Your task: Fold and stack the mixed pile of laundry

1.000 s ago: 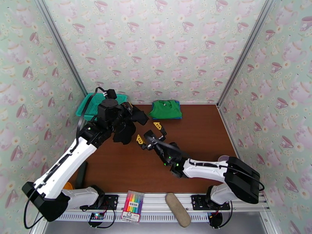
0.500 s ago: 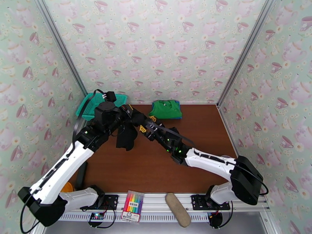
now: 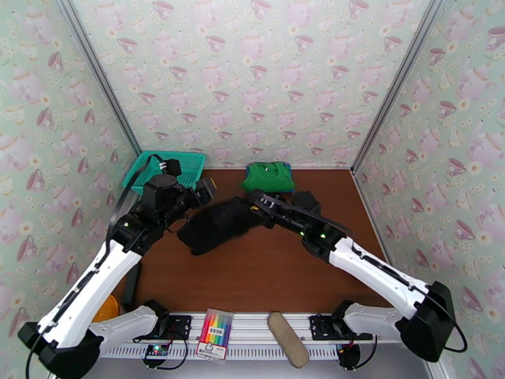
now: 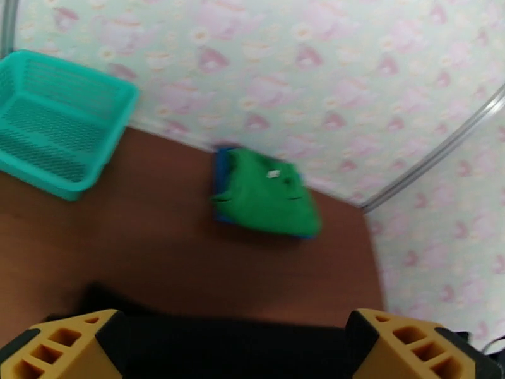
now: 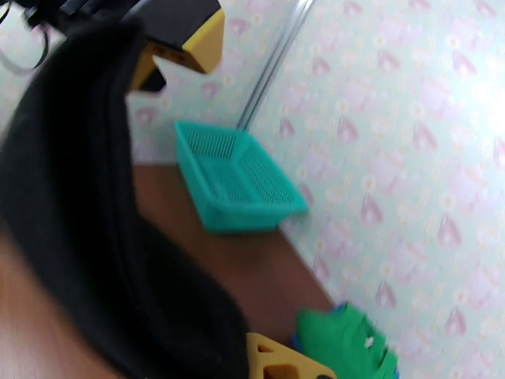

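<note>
The black garment [image 3: 214,225] lies stretched over the brown table [image 3: 284,273], left of centre. My right gripper [image 3: 254,206] is shut on its right end; in the right wrist view the black cloth [image 5: 95,247] drapes over my yellow finger [image 5: 278,361]. My left gripper [image 3: 207,189] hovers open above the garment's left part, its yellow fingertips [image 4: 69,348] spread wide with black cloth [image 4: 233,355] below them. The green garment [image 3: 268,176] sits folded on the blue garment [image 4: 219,178] at the back wall.
A teal mesh basket [image 3: 180,164] stands in the back left corner. A marker pack [image 3: 214,335] and a beige oblong object [image 3: 288,339] lie on the front rail. Metal frame posts [image 3: 385,102] and papered walls close the sides.
The left gripper opened and let go of the black garment. The right gripper reached in, shut on it and drew it rightward, so the garment went from hanging to stretched out low.
</note>
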Robot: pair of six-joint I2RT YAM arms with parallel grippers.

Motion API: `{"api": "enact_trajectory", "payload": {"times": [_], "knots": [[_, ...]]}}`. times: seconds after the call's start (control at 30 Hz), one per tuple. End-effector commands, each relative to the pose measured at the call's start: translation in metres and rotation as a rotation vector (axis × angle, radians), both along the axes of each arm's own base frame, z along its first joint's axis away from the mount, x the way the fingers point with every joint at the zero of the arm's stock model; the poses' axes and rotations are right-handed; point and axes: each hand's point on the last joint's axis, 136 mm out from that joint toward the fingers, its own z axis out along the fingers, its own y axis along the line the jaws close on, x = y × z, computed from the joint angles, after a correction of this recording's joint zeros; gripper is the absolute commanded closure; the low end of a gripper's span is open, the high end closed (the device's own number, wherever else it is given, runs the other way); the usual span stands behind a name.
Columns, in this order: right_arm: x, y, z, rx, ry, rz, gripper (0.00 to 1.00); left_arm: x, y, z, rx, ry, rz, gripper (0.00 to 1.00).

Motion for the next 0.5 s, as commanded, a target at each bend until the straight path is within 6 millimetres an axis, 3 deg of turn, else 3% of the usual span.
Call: {"api": "enact_trajectory", "payload": {"times": [0.0, 0.1, 0.23, 0.37, 0.47], "knots": [[-0.013, -0.024, -0.068, -0.125, 0.109, -0.051, 1.00, -0.002, 0.013, -0.062, 0.136, 0.155, -0.011, 0.03], [-0.017, -0.044, -0.092, -0.136, 0.130, -0.132, 1.00, -0.005, -0.001, -0.082, 0.109, 0.200, -0.071, 0.05], [-0.023, -0.063, -0.106, -0.109, 0.127, -0.204, 1.00, -0.022, -0.026, -0.092, 0.065, 0.236, -0.161, 0.07], [-0.027, -0.072, -0.111, -0.101, 0.126, -0.234, 1.00, -0.053, -0.054, -0.100, 0.066, 0.288, -0.281, 0.10], [-0.027, -0.073, -0.112, -0.102, 0.147, -0.240, 1.00, -0.086, -0.098, -0.094, 0.099, 0.216, -0.501, 0.11]]}}
